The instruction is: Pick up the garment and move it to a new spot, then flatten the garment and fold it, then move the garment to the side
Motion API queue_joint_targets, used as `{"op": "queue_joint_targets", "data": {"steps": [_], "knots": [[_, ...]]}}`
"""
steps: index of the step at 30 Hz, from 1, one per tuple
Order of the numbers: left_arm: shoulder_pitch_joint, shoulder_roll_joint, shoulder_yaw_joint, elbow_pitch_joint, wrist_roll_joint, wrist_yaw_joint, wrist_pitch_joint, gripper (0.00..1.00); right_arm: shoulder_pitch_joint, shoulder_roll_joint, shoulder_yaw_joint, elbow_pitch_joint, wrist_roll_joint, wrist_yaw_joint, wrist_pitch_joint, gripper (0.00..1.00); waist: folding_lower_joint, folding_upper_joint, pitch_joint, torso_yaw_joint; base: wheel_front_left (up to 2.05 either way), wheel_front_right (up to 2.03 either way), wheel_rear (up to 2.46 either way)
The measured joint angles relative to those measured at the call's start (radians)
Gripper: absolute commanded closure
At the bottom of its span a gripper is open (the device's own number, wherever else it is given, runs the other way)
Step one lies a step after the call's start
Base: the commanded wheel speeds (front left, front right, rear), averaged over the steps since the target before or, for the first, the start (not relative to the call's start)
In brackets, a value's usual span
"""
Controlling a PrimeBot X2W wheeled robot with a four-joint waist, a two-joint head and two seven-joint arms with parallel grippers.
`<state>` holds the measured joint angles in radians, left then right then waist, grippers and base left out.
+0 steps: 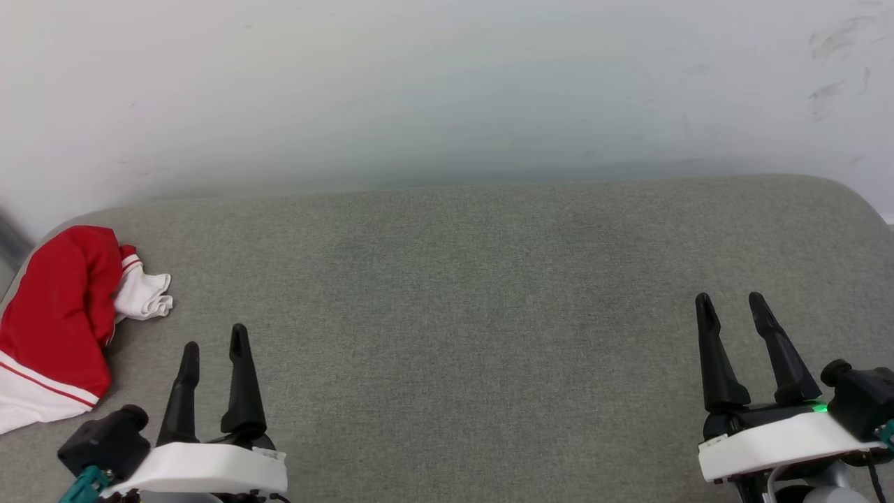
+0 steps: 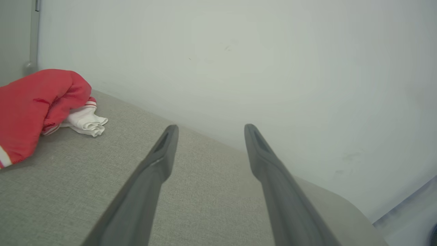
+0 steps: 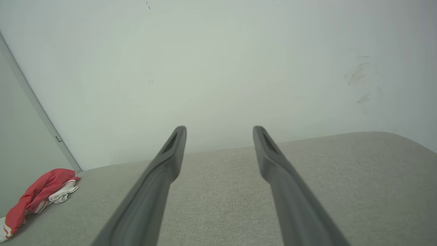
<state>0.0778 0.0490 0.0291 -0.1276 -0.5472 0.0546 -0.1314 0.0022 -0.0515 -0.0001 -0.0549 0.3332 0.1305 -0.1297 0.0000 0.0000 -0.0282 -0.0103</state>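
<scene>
Grey fabric couch (image 1: 489,335) against a plain white wall (image 1: 447,84), with the garment (image 1: 59,321) bunched at its far left edge. Left gripper (image 1: 213,349) and right gripper (image 1: 733,300) are both spread wide, holding nothing. I'd send the left one over and pinch deep into the red bulk, not the loose white sleeve (image 1: 143,297), so everything lifts together.

Head looks down; both wrists face wall (image 2: 239,51), sharing the grey cushion (image 1: 447,314).
</scene>
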Motion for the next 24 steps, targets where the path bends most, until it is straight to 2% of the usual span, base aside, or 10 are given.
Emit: {"op": "queue_joint_targets", "data": {"steps": [8, 15, 24], "knots": [[0.012, 0.038, -0.073, 0.011, 0.106, 0.049, -0.022, 0.0, 0.012, 0.0, -0.002, 0.008, -0.119, 0.0, -0.021, 0.0, 0.0, 0.0, -0.002, -0.001, 0.0, 0.0, 0.0], [0.018, 0.079, -0.145, 0.027, 0.189, 0.109, -0.038, 0.0, 0.022, 0.0, -0.006, 0.018, -0.21, 0.0, -0.039, 0.0, 0.0, 0.0, -0.006, -0.004, 0.0, 0.0, 0.0], [0.021, 0.127, -0.23, 0.049, 0.26, 0.144, -0.058, 0.0, 0.025, 0.0, 0.0, 0.019, -0.327, 0.0, -0.062, 0.0, 0.0, 0.0, -0.014, -0.009, 0.0, 0.0, 0.0]]}}
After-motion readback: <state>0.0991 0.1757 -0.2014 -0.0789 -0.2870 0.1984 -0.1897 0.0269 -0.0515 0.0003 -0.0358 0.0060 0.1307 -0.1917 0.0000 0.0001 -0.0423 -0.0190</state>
